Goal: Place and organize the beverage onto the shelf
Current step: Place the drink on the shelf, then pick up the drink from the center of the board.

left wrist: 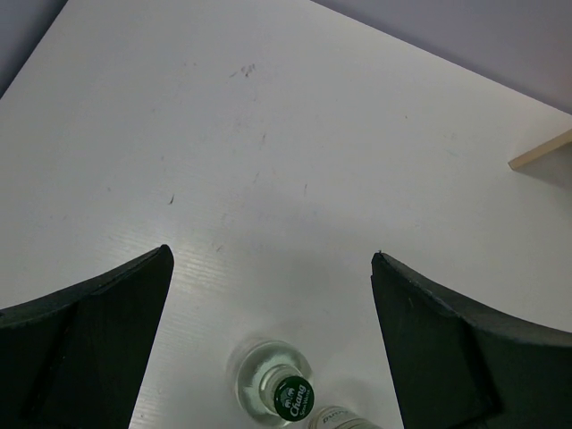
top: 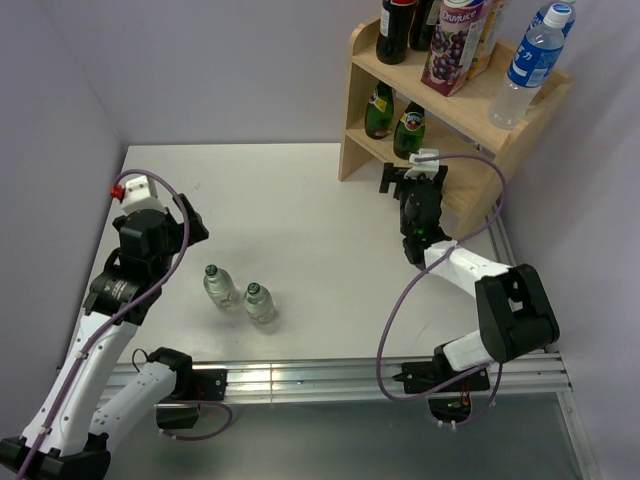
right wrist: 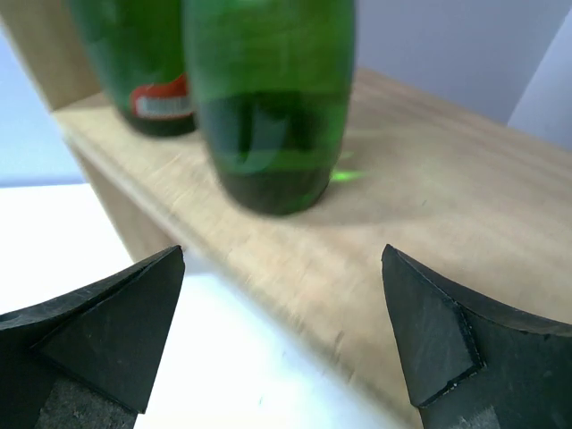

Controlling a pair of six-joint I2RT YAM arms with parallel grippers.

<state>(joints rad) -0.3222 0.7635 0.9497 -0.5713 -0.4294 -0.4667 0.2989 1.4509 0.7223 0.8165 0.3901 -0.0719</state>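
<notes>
The light wood shelf (top: 520, 125) stands at the back right. Its top tier holds two dark cola bottles (top: 394, 30), juice cartons (top: 455, 45) and a white-capped water bottle (top: 528, 65). Two green glass bottles (top: 408, 130) stand on the lower tier and also show in the right wrist view (right wrist: 268, 98). Two small clear green-capped bottles (top: 218, 285) (top: 259, 303) stand on the table. My right gripper (top: 412, 178) (right wrist: 282, 255) is open and empty just in front of the lower shelf board (right wrist: 402, 179). My left gripper (top: 195, 225) (left wrist: 270, 255) is open and empty above the clear bottles (left wrist: 277, 386).
The white table (top: 300, 210) is bounded by lavender walls at the left and back. A metal rail (top: 330, 378) runs along the near edge. A purple cable (top: 400, 310) loops beside the right arm. The shelf's corner (left wrist: 545, 154) shows in the left wrist view.
</notes>
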